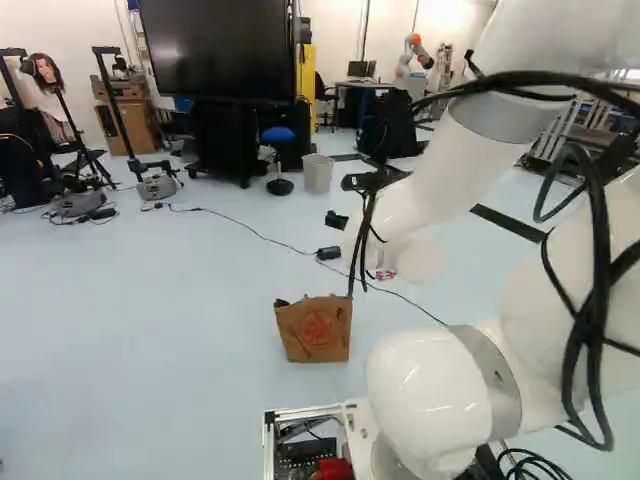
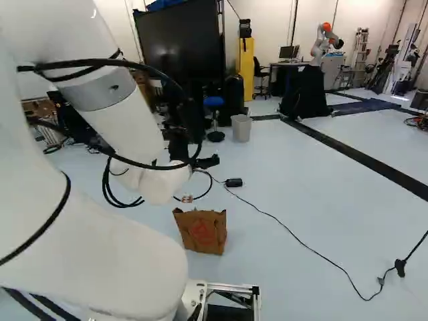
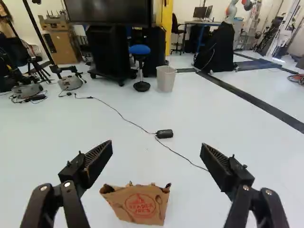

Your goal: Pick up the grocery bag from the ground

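Observation:
The brown paper grocery bag [image 1: 316, 330] stands upright on the pale floor, its red printed side toward the base; the right base view shows the same bag [image 2: 202, 231]. My gripper [image 2: 207, 162] is partly hidden behind the arm, higher up and not as far ahead as the bag in that view. In the wrist view the gripper [image 3: 156, 149] has its two fingers spread wide with nothing held. The bag [image 3: 140, 205] appears low in the gap between them, nearer one finger, without contact. Its top edge is crumpled; its bottom is just in view there.
A black cable with a small black box [image 3: 164, 134] runs over the floor beyond the bag. Farther back are a grey bin [image 3: 166, 78], a blue stool [image 3: 140, 50], a large screen on a stand, and tripods. Another robot [image 2: 326, 41] stands at the far wall.

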You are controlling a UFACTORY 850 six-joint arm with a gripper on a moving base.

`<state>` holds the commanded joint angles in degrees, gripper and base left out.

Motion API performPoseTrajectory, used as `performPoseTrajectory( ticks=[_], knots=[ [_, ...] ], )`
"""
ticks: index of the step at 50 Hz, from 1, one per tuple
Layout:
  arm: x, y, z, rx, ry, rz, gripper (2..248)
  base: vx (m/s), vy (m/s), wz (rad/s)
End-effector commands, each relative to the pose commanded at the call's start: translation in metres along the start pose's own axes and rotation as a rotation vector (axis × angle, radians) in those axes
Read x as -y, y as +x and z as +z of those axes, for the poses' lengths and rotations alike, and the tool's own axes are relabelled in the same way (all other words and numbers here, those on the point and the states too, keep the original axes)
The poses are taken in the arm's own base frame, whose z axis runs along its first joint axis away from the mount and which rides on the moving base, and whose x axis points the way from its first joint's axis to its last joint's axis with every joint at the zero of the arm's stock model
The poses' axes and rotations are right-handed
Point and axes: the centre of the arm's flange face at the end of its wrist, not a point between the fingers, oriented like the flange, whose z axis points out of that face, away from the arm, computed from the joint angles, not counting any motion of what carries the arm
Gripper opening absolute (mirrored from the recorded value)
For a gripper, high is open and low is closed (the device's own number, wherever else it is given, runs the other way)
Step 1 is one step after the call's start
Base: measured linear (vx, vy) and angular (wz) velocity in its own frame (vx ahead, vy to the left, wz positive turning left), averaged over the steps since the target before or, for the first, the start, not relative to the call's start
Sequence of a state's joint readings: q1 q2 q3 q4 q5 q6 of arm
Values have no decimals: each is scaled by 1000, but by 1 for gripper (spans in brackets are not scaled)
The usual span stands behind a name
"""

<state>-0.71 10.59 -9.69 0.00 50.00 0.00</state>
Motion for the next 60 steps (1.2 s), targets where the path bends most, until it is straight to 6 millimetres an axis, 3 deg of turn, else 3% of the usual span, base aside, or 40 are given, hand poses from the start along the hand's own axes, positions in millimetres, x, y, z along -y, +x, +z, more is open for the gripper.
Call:
performPoseTrajectory(
  ticks=[25, 60],
  knots=[
    [-4, 17, 48, 32, -10, 4, 247, -1, 0, 0],
    [-5, -5, 133, 282, -11, 6, 247, 0, 0, 0]
  ],
)
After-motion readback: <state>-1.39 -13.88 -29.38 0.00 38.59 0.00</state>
